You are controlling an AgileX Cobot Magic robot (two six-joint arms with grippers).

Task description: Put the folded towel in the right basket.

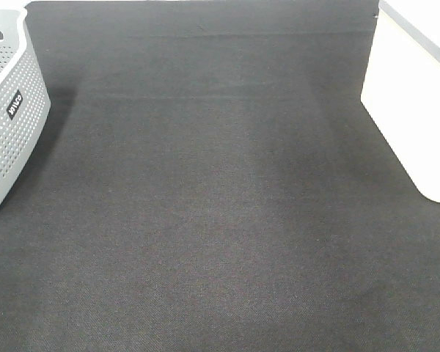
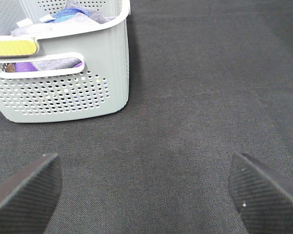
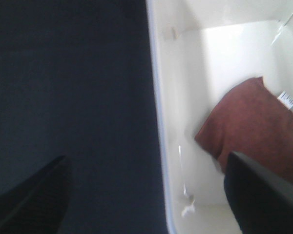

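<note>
A folded reddish-brown towel (image 3: 254,126) with a white tag lies inside the white basket (image 3: 161,122), seen in the right wrist view. The same white basket (image 1: 414,103) stands at the right edge of the exterior view; its inside is hidden there. My right gripper (image 3: 146,195) is open and empty, above the basket's rim, one finger over the dark mat and one over the basket. My left gripper (image 2: 146,190) is open and empty over the dark mat, near the grey basket (image 2: 63,97). Neither gripper shows in the exterior view.
The grey perforated basket (image 1: 11,110) at the left edge holds several coloured cloths (image 2: 63,19). A dark mat (image 1: 220,220) covers the table between the two baskets.
</note>
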